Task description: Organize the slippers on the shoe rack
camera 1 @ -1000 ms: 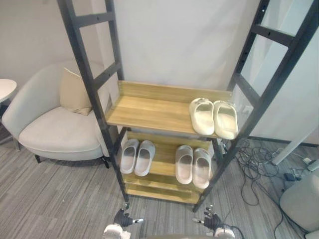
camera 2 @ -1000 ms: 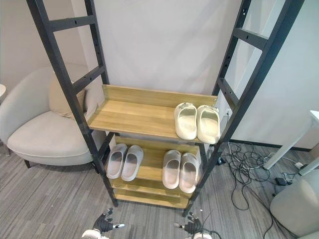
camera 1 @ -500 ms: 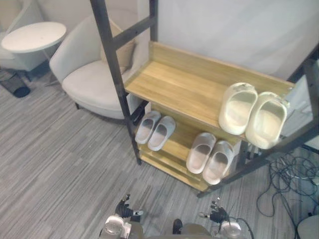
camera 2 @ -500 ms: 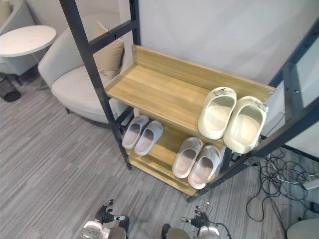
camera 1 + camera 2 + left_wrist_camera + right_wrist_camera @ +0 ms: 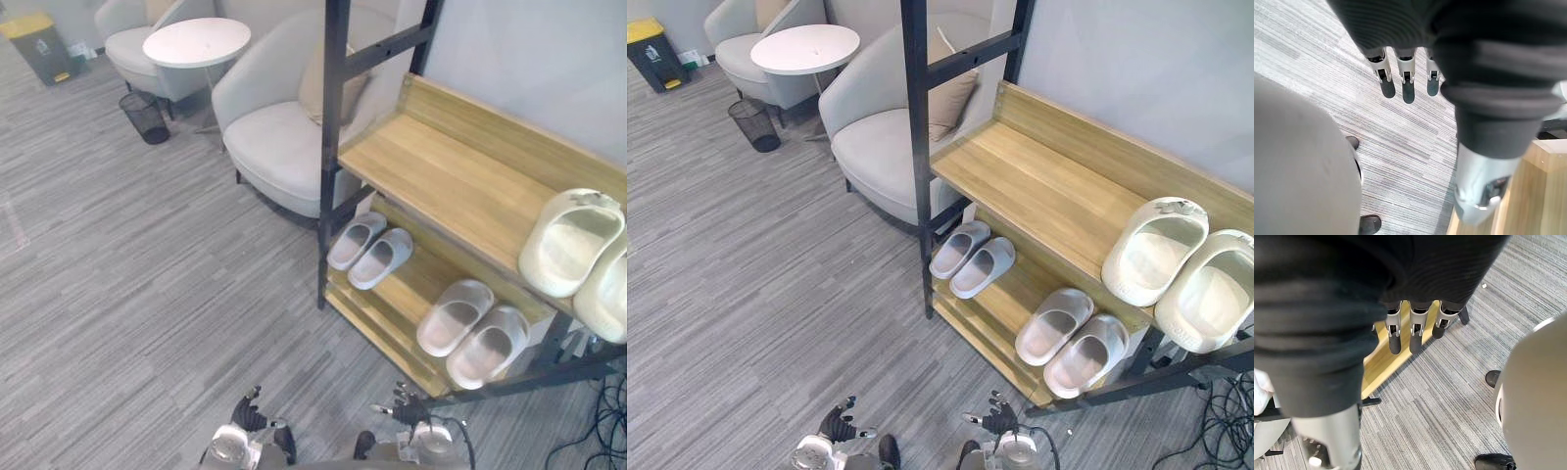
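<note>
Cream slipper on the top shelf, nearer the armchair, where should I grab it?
Probably take the cream slipper by its heel rim, from the shelf's front: the heel faces that edge, the covered toe faces the back board, and its twin crowds one side.

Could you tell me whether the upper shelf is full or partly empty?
Partly empty: the upper shelf holds one cream pair at its right end, otherwise bare wood.
</note>
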### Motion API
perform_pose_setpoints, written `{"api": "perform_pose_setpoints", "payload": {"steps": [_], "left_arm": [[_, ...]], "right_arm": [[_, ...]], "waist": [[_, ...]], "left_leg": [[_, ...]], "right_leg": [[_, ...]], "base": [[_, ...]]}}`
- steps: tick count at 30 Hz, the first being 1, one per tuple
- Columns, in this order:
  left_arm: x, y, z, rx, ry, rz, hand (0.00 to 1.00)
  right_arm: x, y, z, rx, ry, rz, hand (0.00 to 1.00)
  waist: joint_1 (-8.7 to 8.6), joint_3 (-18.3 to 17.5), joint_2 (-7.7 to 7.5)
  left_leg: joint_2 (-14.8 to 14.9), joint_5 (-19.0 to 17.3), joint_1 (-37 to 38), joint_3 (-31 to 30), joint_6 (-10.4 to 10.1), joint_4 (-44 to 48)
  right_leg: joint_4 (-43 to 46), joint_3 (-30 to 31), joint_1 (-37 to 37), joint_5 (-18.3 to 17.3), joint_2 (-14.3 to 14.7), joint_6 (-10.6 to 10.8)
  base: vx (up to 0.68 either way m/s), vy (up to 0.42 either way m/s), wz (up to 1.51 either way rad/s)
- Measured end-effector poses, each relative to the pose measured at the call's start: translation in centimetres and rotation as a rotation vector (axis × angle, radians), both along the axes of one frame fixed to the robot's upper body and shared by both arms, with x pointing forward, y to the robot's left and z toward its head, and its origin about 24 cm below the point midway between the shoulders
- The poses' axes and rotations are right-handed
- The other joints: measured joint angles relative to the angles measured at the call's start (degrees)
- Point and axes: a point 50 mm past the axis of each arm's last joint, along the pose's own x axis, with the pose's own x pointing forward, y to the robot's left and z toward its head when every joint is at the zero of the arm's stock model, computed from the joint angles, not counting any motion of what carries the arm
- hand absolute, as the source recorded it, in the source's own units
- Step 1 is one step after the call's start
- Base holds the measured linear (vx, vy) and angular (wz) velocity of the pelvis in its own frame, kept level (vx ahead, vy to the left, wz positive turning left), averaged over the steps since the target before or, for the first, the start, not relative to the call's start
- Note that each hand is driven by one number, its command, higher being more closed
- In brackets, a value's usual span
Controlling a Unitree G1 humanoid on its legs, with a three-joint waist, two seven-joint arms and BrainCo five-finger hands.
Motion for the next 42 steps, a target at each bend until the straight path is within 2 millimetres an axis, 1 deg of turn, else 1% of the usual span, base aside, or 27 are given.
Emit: {"api": "perform_pose_setpoints", "payload": {"steps": [1,3,4,6,7,9,10,11,13,15,16,17,19,23,26,28,30,31,32,33,35,37,38,39,40,41,42], "left_arm": [[-0.1,0.0,0.0,0.000,0.002,0.000,0.00],[0.0,0.0,-0.1,0.001,0.004,0.005,0.00],[0.4,0.0,0.1,-0.001,-0.007,0.009,0.00],[0.6,0.4,0.2,0.008,-0.015,0.011,0.00],[0.4,0.6,0.1,0.013,-0.006,0.012,0.00],[0.3,0.7,0.1,0.015,-0.001,0.015,0.00],[0.3,0.3,0.0,0.002,0.001,0.025,0.00],[0.3,0.0,0.0,-0.016,-0.002,0.041,0.00],[0.3,-0.3,0.0,-0.029,-0.005,0.049,0.00],[0.3,-0.5,0.0,-0.036,-0.006,0.049,0.00],[0.2,-0.6,0.0,-0.038,-0.006,0.049,0.00],[0.2,-0.7,0.0,-0.043,-0.008,0.050,0.00],[0.2,-0.9,0.1,-0.049,-0.015,0.050,0.00],[1.4,0.2,0.5,-0.012,-0.042,0.028,0.00],[0.7,0.7,0.3,0.005,-0.018,0.023,0.00],[-0.4,0.3,-0.3,-0.008,0.019,0.034,0.00],[-0.4,-0.2,-0.3,-0.018,0.021,0.021,0.00],[-0.3,0.0,-0.3,-0.010,0.024,0.022,0.00],[-0.4,0.1,-0.4,-0.008,0.032,0.023,0.00],[-0.3,0.1,-0.4,-0.006,0.031,0.026,0.00],[-0.3,0.2,-0.4,-0.005,0.029,0.036,0.00],[0.2,0.2,-0.2,-0.011,0.017,0.047,0.00],[0.4,0.2,-0.2,-0.015,0.011,0.060,0.00],[0.6,0.4,-0.1,-0.014,0.003,0.068,0.00],[0.6,0.5,-0.1,-0.013,0.006,0.071,0.00],[0.0,0.1,-0.5,-0.028,0.031,0.091,0.00],[-0.2,0.0,-0.6,-0.031,0.037,0.094,0.00]], "right_arm": [[-0.3,-0.2,-0.1,-0.005,0.008,-0.004,0.00],[-0.2,-0.6,0.1,-0.004,-0.006,-0.030,0.00],[-0.2,-0.7,0.1,-0.007,-0.009,-0.031,0.00],[-0.4,-0.5,0.0,0.000,-0.001,-0.030,0.00],[-0.8,-0.5,-0.2,0.003,0.012,-0.034,0.00],[-1.1,-0.6,-0.4,0.008,0.023,-0.047,0.00],[-1.1,-0.8,-0.4,0.005,0.025,-0.049,0.00],[-1.2,-1.4,-0.5,-0.007,0.041,-0.053,0.00],[-1.1,-1.7,-0.5,-0.011,0.041,-0.059,0.00],[-1.3,-1.8,-0.6,-0.010,0.055,-0.075,0.00],[-1.3,-1.5,-0.7,-0.002,0.059,-0.076,0.00],[-1.4,-1.9,-0.7,-0.016,0.062,-0.080,0.00],[-1.2,-2.6,-0.5,-0.039,0.056,-0.082,0.00],[-0.9,-1.0,-0.6,0.001,0.054,-0.082,0.00],[-1.0,-0.6,-0.7,0.012,0.062,-0.081,0.00],[-1.4,-0.8,-0.8,0.005,0.071,-0.075,0.00],[-1.5,-1.1,-0.8,0.003,0.068,-0.088,0.00],[-1.2,-1.1,-0.7,0.000,0.062,-0.081,0.00],[-1.1,-1.0,-0.7,0.005,0.058,-0.080,0.00],[-1.0,-0.8,-0.6,0.008,0.051,-0.078,0.00],[-0.5,-0.7,-0.3,0.006,0.026,-0.059,0.00],[0.1,-0.8,0.0,0.005,-0.004,-0.056,0.00],[0.3,-0.9,0.1,0.003,-0.015,-0.055,0.00],[0.4,-0.9,0.2,0.002,-0.019,-0.056,0.00],[0.2,-0.9,0.1,0.003,-0.016,-0.058,0.00],[0.1,-1.6,0.2,-0.016,-0.010,-0.063,0.00],[0.1,-1.5,0.1,-0.012,-0.009,-0.064,0.00]], "waist": [[-0.52,-0.2,0.16],[-0.86,-0.1,0.25],[-1.53,-0.3,0.78],[-1.52,-0.6,0.04],[-1.53,-1.1,-0.68],[-1.55,-1.4,-1.31],[-1.75,-1.6,-0.65],[-1.16,-2.5,1.57],[-0.94,-2.5,2.27],[-0.91,-2.1,1.95],[-0.91,-1.3,0.85],[-0.86,-1.2,1.16],[-0.78,-1.2,2.60],[-0.26,-1.4,0.09],[0.84,-1.2,-0.06],[0.69,-1.4,0.22],[-0.30,-1.9,0.72],[-0.94,-1.1,-0.63],[-1.37,-0.9,-1.27],[-1.35,-0.7,-1.77],[-1.41,-0.4,-1.15],[-1.93,0.3,0.11],[-2.45,0.2,0.76],[-2.85,0.0,0.67],[-2.96,0.0,0.02],[-3.08,-0.9,1.29],[-2.93,-1.0,1.57]], "left_leg": [[0.1,-1.9,-0.4,-1.0,0.3,2.1],[-0.8,-3.1,0.2,-3.3,1.0,2.9],[-0.7,-3.3,0.2,-5.0,1.2,2.9],[-1.2,-3.3,-0.1,-7.7,1.1,2.5],[-2.2,-3.6,-0.1,-9.7,0.7,2.4],[-3.9,-4.5,-0.2,-12.3,-0.1,4.0],[-3.7,-5.0,-0.3,-13.8,-0.5,5.4],[-2.9,-6.2,-1.9,-15.4,-1.8,7.6],[-2.6,-5.9,-3.5,-14.0,-2.3,10.6],[-2.0,-4.6,-4.9,-9.9,-4.5,15.9],[-0.3,-5.5,-5.8,-4.8,-3.9,19.5],[3.2,-6.5,-6.2,1.1,-3.5,19.7],[6.0,-2.6,-6.5,5.7,-2.0,13.9],[1.9,-1.7,-7.7,6.9,0.1,9.4],[0.8,-1.3,-5.8,7.9,0.9,7.6],[-0.4,-1.6,-2.2,7.1,1.3,4.2],[-1.5,-3.6,1.3,4.6,2.3,0.0],[-3.2,-3.5,4.0,2.3,3.0,-2.1],[-4.0,-3.6,5.1,1.2,3.3,-2.6],[-4.2,-4.0,6.1,0.2,3.4,-2.9],[-3.6,-4.0,8.6,-2.1,3.3,-4.7],[-2.2,-4.1,9.9,-4.7,2.7,-5.8],[-1.4,-4.3,10.3,-6.5,1.7,-6.4],[-1.5,-4.8,10.2,-7.8,0.6,-6.4],[-1.9,-6.0,11.1,-9.2,-0.5,-5.9],[-0.3,-7.9,12.7,-10.7,-2.0,-4.3],[-0.1,-7.9,12.9,-10.7,-2.0,-3.7]], "right_leg": [[2.5,0.9,0.3,-0.9,-0.2,3.4],[15.3,10.6,-5.7,1.4,0.2,-0.8],[16.5,16.0,-8.3,-0.2,2.6,-2.3],[12.1,23.3,-9.5,-0.9,6.3,-3.3],[8.0,24.7,-9.1,-0.2,6.8,-4.5],[4.0,24.4,-8.0,2.1,6.4,-7.3],[3.7,22.9,-6.5,1.7,6.4,-7.0],[1.8,19.4,-4.7,1.3,6.4,-7.6],[1.1,17.4,-3.7,1.4,6.0,-7.6],[0.7,15.4,-1.2,1.4,4.8,-7.7],[-0.7,14.4,2.4,1.4,4.1,-7.7],[-1.1,12.7,5.1,1.2,4.0,-7.9],[-0.6,10.4,6.9,-0.3,4.5,-6.7],[-5.0,6.7,7.6,-0.6,1.8,-5.7],[-6.6,5.9,10.0,1.1,1.8,-5.4],[1.4,5.8,9.0,1.3,1.4,-5.1],[19.6,6.4,2.1,2.7,-0.3,-3.4],[30.9,9.0,-2.4,6.2,-2.2,-2.9],[37.9,11.4,-5.6,5.3,-2.2,-5.0],[40.5,12.4,-7.7,2.2,-1.5,-6.6],[36.6,12.6,-11.9,-3.0,1.6,-8.3],[25.2,14.5,-14.9,-3.7,6.0,-8.3],[16.0,17.3,-15.7,-2.0,8.7,-7.7],[8.9,19.7,-15.5,0.6,9.8,-7.6],[5.3,21.6,-15.7,5.3,9.6,-8.7],[7.4,19.9,-14.1,6.1,10.0,-10.2],[7.5,19.6,-13.9,5.4,10.0,-10.7]], "base": [[0.06,0.053,0.29],[0.10,0.074,0.46],[0.15,0.069,0.73],[0.20,0.014,0.89],[0.18,-0.035,0.96],[0.21,-0.086,0.95],[0.40,-0.116,1.06],[0.30,-0.068,0.85],[0.26,-0.043,0.73],[0.22,-0.020,0.65],[0.29,-0.017,0.65],[0.24,0.000,0.70],[0.25,0.073,0.56],[0.16,0.097,0.62],[0.14,0.077,0.33],[0.12,0.082,0.36],[0.13,0.116,0.79],[0.16,0.041,0.84],[0.19,-0.043,0.74],[0.22,-0.054,0.62],[0.28,-0.060,0.56],[0.29,-0.104,0.66],[0.33,-0.141,0.88],[0.35,-0.177,0.92],[0.49,-0.251,0.96],[0.51,-0.245,0.68],[0.48,-0.205,0.57]]}}
